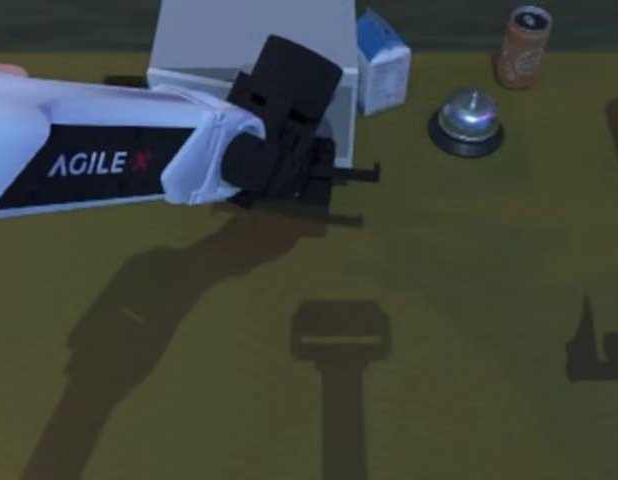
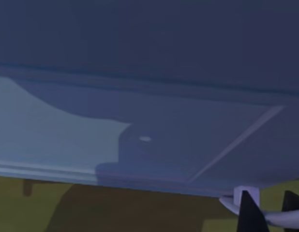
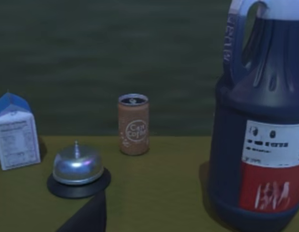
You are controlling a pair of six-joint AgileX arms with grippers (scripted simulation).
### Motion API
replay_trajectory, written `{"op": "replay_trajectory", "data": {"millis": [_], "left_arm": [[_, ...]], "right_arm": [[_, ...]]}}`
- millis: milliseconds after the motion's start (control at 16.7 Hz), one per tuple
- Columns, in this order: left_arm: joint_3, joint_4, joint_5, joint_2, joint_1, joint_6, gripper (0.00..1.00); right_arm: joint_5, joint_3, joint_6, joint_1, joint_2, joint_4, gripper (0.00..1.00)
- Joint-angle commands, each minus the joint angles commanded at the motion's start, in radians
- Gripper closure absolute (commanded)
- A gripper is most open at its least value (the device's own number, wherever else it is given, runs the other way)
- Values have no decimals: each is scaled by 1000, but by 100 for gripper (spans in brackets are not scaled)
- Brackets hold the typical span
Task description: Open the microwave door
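Green cloth covers the table (image 1: 469,300), and it is bare at the near edge apart from dark shadows. A little farther in, my left arm reaches across from the left side. The left gripper (image 1: 351,195) is at the right end of the microwave's front. Its two black fingers (image 2: 248,212) are spread apart, not squeezing anything. In the left wrist view a thin pale handle (image 2: 285,218) curves between them, low by the door's corner. I cannot tell if a finger is touching it yet.

Right behind the fingers is the microwave door (image 2: 140,121). It is a flat panel with a big grey window, and it looks closed flat against the box. I think the door is hard and stiff and will not bend. It should swing like a gate on its far side, so it needs a pull that goes round in a curve, not a straight tug. The handle is the best place to hold. It looks smooth and thin, so a loose grip could slip off. The window looks slick, so there is nothing to grab there.

The microwave (image 1: 254,35) sits at the back of the table, near the middle. It looks big and heavy, so I think it will stay put.

Just beside it on the right stands a milk carton (image 1: 384,60). Farther right are a bell (image 1: 467,120) and a can (image 1: 522,45). My right arm is parked off at the right, near a dark jug (image 3: 258,135).
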Motion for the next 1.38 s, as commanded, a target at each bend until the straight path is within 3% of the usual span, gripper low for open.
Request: {"op": "replay_trajectory", "data": {"millis": [360, 1380], "left_arm": [[-46, 28, 29, -35, 16, 49, 100], [-47, 28, 29, -35, 16, 49, 100]], "right_arm": [[0, 0, 0, 0, 0, 0, 0], [0, 0, 0, 0, 0, 0, 0]]}}
